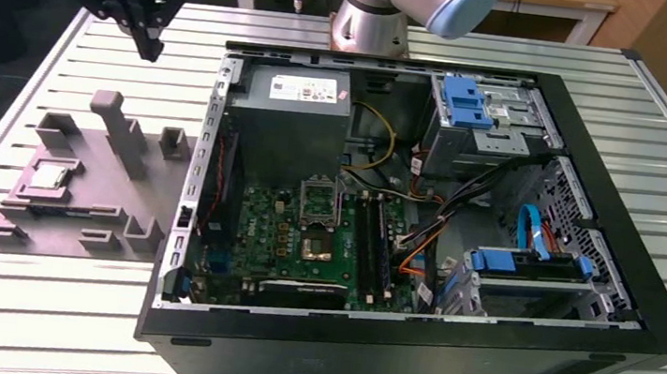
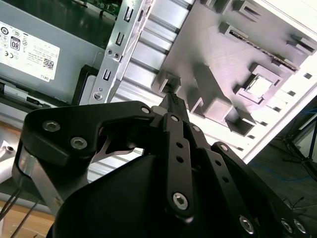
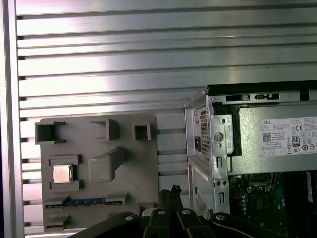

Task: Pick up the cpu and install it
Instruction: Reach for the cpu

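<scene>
Slatted aluminium table point(image 1: 44, 305), grey tray point(image 1: 104, 191) holding cpu point(image 1: 49, 175), gripper point(image 1: 148, 51) hovering well above.

Small square silvery cpu point(image 1: 49, 175), pale rim, lying flat in a recess of the grey holder point(image 1: 96, 190)

— What holds everything up?
— We see a big silver surface point(image 1: 56, 306) made of long metal strips with thin gaps between them.
— What sits right on it?
— Two big things. On the exterior view's left lies a flat grey holder plate point(image 1: 107, 191) with little walls and pockets sticking up. Just beside it, on the exterior view's right, a black computer case point(image 1: 416, 352) lies on its side, open on top.
— Do they touch?
— No. In the first wrist view we see a thin bit of surface between them.
— Anything more?
— The arm's round grey foot point(image 1: 370, 31) stands at the far edge, behind the case.
</scene>
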